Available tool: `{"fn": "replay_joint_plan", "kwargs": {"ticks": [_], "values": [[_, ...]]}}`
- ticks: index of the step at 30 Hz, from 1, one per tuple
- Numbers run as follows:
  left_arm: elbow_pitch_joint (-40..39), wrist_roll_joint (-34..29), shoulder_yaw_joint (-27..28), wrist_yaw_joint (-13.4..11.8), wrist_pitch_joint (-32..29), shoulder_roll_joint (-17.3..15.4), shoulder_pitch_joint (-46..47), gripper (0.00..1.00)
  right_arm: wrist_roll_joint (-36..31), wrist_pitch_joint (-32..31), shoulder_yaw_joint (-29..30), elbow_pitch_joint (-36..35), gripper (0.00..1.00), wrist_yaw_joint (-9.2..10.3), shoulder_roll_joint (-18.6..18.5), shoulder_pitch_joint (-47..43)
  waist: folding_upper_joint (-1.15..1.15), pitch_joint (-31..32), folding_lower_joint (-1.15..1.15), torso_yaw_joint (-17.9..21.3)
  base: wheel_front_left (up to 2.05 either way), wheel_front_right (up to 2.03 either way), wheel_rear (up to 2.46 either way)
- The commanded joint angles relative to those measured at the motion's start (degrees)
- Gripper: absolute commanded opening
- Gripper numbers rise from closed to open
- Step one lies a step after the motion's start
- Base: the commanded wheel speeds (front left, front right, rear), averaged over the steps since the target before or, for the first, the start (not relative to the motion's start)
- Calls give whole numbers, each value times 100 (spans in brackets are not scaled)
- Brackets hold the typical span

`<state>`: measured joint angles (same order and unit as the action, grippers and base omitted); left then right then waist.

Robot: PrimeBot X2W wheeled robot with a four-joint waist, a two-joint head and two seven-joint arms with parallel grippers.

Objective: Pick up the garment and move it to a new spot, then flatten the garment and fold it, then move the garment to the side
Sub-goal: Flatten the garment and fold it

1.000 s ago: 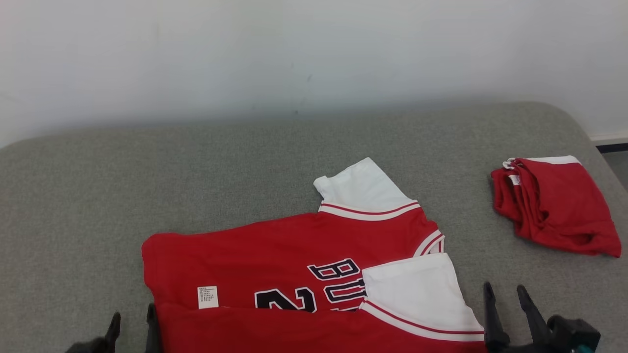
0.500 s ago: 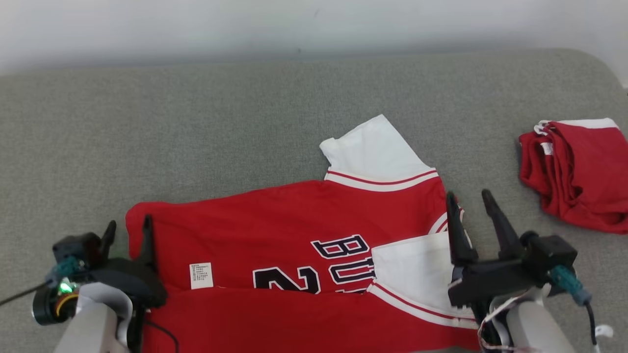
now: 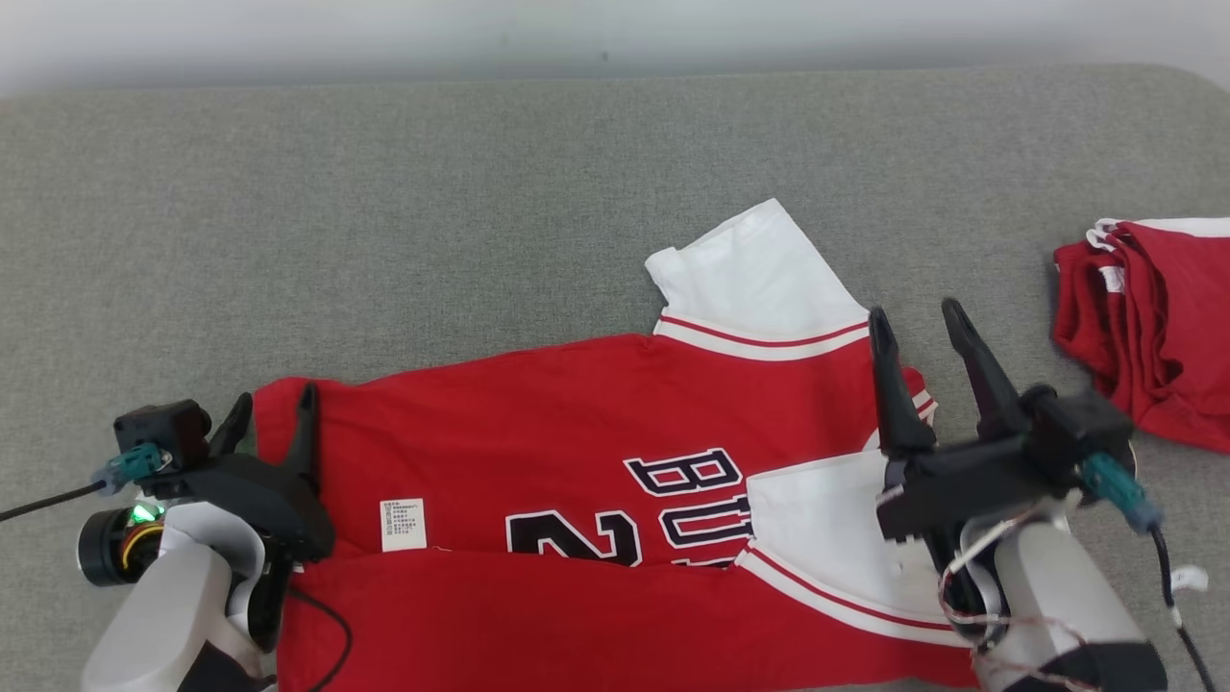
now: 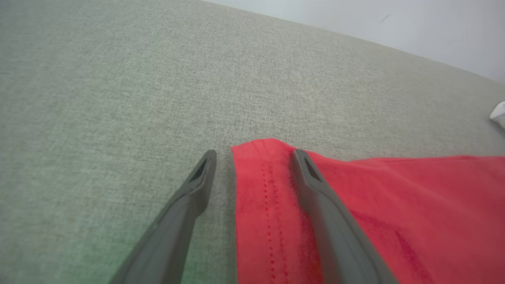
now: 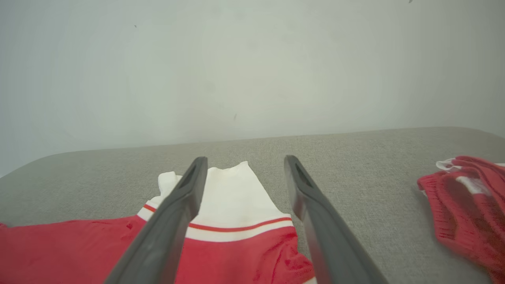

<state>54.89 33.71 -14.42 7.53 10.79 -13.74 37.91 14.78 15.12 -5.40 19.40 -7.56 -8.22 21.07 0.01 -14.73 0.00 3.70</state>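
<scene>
A red jersey (image 3: 538,413) with white sleeves and dark lettering lies on the grey surface (image 3: 384,211), its near long edge folded over. One white sleeve (image 3: 759,274) points away, the other (image 3: 817,538) lies folded onto the body. My left gripper (image 3: 273,415) stands open at the jersey's far left corner (image 4: 260,157), one finger (image 4: 315,197) over the red cloth and the other (image 4: 193,189) over bare grey. My right gripper (image 3: 913,332) is open above the collar end, its fingers (image 5: 177,205) straddling the far sleeve (image 5: 232,197) in the right wrist view. Nothing is held.
A second red garment (image 3: 1153,327) with white trim lies bunched at the right edge, also in the right wrist view (image 5: 465,205). A pale wall (image 5: 252,59) rises behind the grey surface. Bare grey cloth stretches beyond and left of the jersey.
The head camera has tilted down. Both arms have come up into view and reached forward: the left gripper to the jersey's left corner, the right to its collar end. The jersey lies as before.
</scene>
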Motion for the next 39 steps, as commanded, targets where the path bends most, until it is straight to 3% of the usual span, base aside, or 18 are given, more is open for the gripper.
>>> {"fn": "replay_joint_plan", "kwargs": {"ticks": [1,5,13,15,17,26,36,37,39], "values": [[7,59,-96,-11,53,-71,98,95,38,-3,-106,75,100,18,-111,260,-1,-33,0,-14,0,0,0],[35,273,-352,-11,57,-122,161,49,25,-4,-412,590,100,18,-406,847,-1,-97,0,-57,0,0,0],[77,545,-734,-11,-25,-91,289,39,229,-223,-1092,1652,100,18,-777,1956,-1,-180,0,-176,0,0,0],[15,623,-841,-11,134,-144,365,31,383,-538,-1492,2033,100,18,-850,2424,-1,-261,0,-216,0,0,0],[9,665,-923,-11,181,-145,424,0,532,-846,-1734,2286,100,18,-879,2738,-1,-334,0,-244,0,0,0],[24,758,-1345,-12,314,-22,728,0,1100,-2257,-2603,3359,100,18,-1043,3895,-1,-682,0,-519,0,0,0],[-21,890,-1763,-14,407,15,1025,0,1447,-2775,-2998,4103,100,18,-1079,4501,-1,-901,0,-778,0,0,0],[-23,913,-1792,-14,412,21,1050,0,1445,-2800,-3000,4202,87,18,-1087,4564,-1,-922,0,-797,0,0,0],[-13,957,-1844,-14,415,34,1074,0,1408,-2883,-3035,4396,33,18,-1046,4608,-1,-937,0,-818,0,0,0]]}}
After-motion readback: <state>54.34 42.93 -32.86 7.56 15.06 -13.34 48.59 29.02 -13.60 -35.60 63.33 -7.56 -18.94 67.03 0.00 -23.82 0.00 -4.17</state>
